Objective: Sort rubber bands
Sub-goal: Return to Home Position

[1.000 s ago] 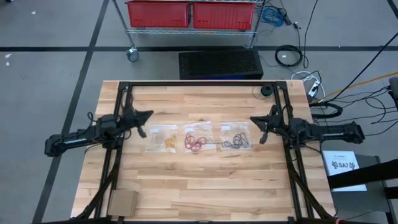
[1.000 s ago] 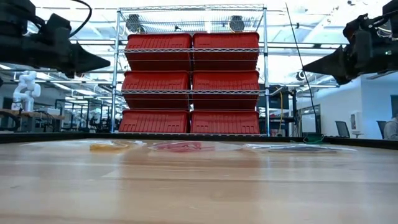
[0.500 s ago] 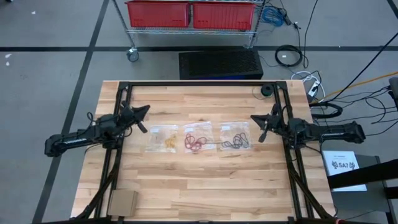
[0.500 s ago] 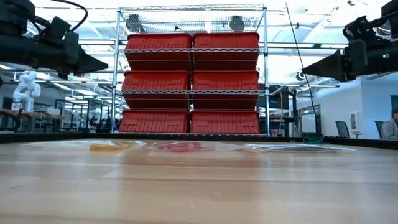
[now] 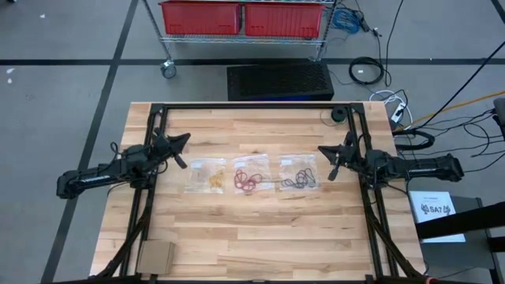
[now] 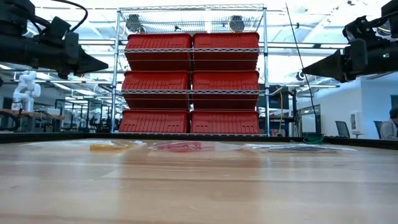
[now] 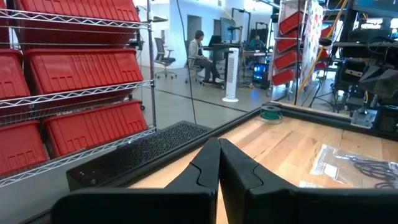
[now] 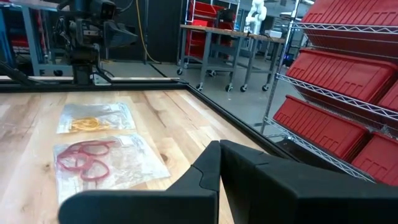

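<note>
Three groups of rubber bands lie flat in a row at mid-table, each with a clear plastic bag; whether in or on it I cannot tell. They are the yellowish bands (image 5: 208, 177) (image 8: 87, 123), the red bands (image 5: 249, 180) (image 8: 87, 160) and the dark bands (image 5: 300, 178) (image 7: 367, 167). My left gripper (image 5: 186, 140) (image 7: 219, 142) hovers shut, above the table, left of the yellowish bands. My right gripper (image 5: 320, 151) (image 8: 219, 144) hovers shut, right of the dark bands. In the low view both the left gripper (image 6: 106, 64) and the right gripper (image 6: 305, 67) stand high above the tabletop.
Black frame rails (image 5: 245, 106) run along the far edge and down both sides of the table. A green spool sits at the far right corner and a cardboard piece (image 5: 155, 256) near the left near corner. A rack of red bins (image 6: 191, 81) stands beyond the far edge.
My left gripper swung a little toward the table's far edge, staying shut. It has since held still. The bands and bags have not moved.
</note>
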